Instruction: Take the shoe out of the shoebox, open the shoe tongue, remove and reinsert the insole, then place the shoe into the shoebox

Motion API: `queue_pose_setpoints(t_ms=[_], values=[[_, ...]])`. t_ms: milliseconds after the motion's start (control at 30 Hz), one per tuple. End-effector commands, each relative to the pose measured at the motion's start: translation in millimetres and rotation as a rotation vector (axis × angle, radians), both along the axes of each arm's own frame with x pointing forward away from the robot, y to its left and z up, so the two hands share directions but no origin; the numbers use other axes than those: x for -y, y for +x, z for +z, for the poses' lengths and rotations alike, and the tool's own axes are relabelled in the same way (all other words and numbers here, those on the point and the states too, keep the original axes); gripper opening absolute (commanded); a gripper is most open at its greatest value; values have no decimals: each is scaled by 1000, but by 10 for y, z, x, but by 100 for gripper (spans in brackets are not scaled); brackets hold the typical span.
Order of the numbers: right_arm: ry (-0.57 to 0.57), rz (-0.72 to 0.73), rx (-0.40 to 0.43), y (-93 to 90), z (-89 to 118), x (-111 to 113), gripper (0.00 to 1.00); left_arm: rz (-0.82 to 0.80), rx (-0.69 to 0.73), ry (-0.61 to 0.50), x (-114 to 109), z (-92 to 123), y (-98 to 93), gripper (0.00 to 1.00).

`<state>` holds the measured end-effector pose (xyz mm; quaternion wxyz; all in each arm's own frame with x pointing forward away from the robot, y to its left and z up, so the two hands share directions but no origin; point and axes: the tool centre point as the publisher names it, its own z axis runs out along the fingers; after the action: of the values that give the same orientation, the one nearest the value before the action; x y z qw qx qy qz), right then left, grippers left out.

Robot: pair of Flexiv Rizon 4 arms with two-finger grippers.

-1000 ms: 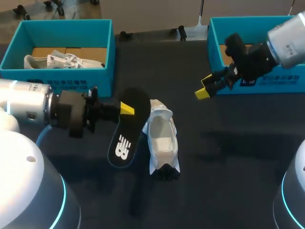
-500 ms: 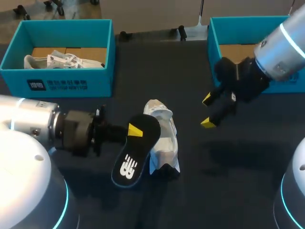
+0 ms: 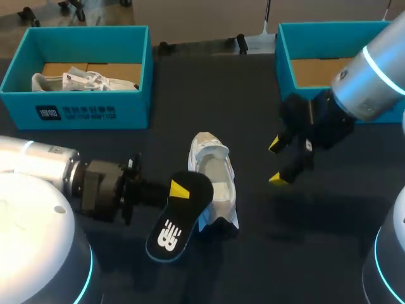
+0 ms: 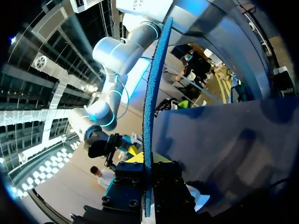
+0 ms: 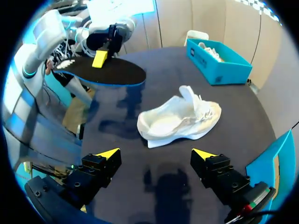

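Note:
A white shoe (image 3: 214, 180) lies on the dark table, its mouth facing up and its tongue raised; the right wrist view shows the white shoe (image 5: 180, 119) ahead of the fingers. My left gripper (image 3: 180, 189) is shut on a black insole (image 3: 177, 218) with a white logo, holding it just left of the shoe and over its heel end. In the left wrist view the insole (image 4: 152, 107) is edge-on, clamped in my left gripper (image 4: 147, 179). My right gripper (image 3: 278, 161) hangs open right of the shoe, holding nothing. In its own view my right gripper (image 5: 156, 154) spans wide, with the insole (image 5: 100, 71) beyond.
A teal shoebox (image 3: 82, 107) at the far left holds another white shoe (image 3: 76, 80). A second teal shoebox (image 3: 316, 38) stands at the far right, behind my right arm. The first box (image 5: 217, 60) also shows past the shoe in the right wrist view.
My left arm has brought the insole nearer the table's front edge and close to the shoe's heel end. My right gripper has come away from the right shoebox, down toward the shoe.

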<state>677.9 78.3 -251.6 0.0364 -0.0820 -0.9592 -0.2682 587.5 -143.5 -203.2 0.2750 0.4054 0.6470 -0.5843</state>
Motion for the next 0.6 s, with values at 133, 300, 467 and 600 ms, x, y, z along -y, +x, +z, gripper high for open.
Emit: queue_pose_setpoints(t_ms=[133,300,467,600], values=[[-93,33,-24,115,-411,-281,100,22,-105,-25,20,-228,51,0],[-117,44,-14,82,-546,-346,100,97,-171,0,37,-348,89,0],[-125,39,-17,74,-579,-348,100,97,-171,0,37,-348,89,0],[-125,39,-17,74,-579,-348,100,97,-171,0,37,-348,89,0]])
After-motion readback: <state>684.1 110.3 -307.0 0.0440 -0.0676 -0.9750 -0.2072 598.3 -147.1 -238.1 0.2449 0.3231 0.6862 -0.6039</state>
